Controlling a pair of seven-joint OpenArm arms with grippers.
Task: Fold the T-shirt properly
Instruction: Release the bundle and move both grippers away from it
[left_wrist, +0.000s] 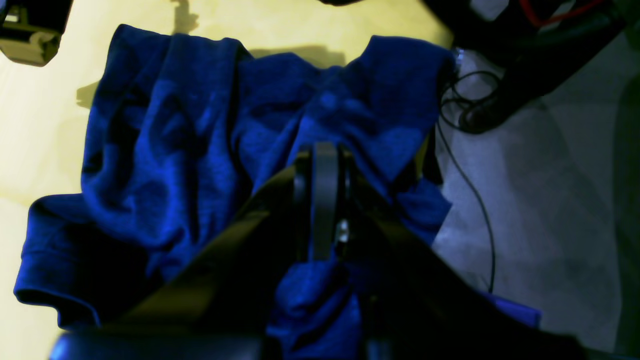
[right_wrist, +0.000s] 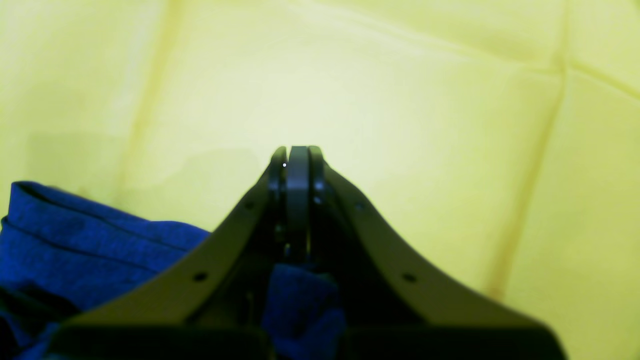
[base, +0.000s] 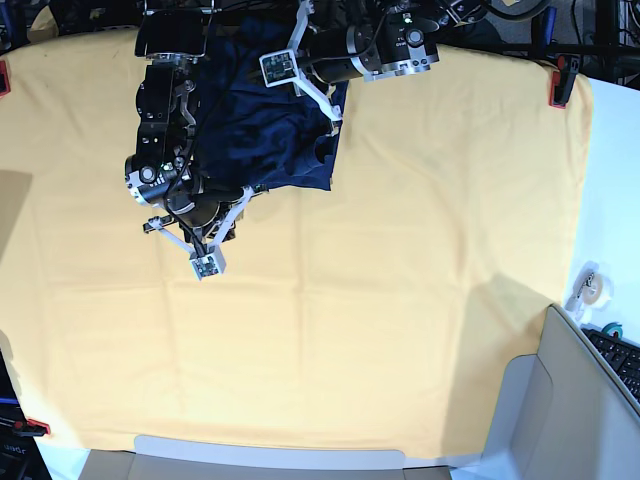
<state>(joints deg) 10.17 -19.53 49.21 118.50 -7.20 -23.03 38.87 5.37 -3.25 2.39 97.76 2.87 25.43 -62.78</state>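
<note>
No T-shirt (base: 262, 125) fabric is pinched in either pincer, both shut and empty: a bunch is seen behind the jaws of the right pincer (right_wrist: 298, 155) over the yellow cloth (right_wrist: 425, 125), and the left pincer (left_wrist: 324, 155) is shut near the table's far edge. The shirt is heaped, wrinkled, at the far side. Both pincers should probably grip it and be drawn apart evenly, so the fabric is spread flat before folding.

a yellow cloth (base: 400, 300) covers the table, the t-shirt (base: 270, 130) bunched on it
</note>
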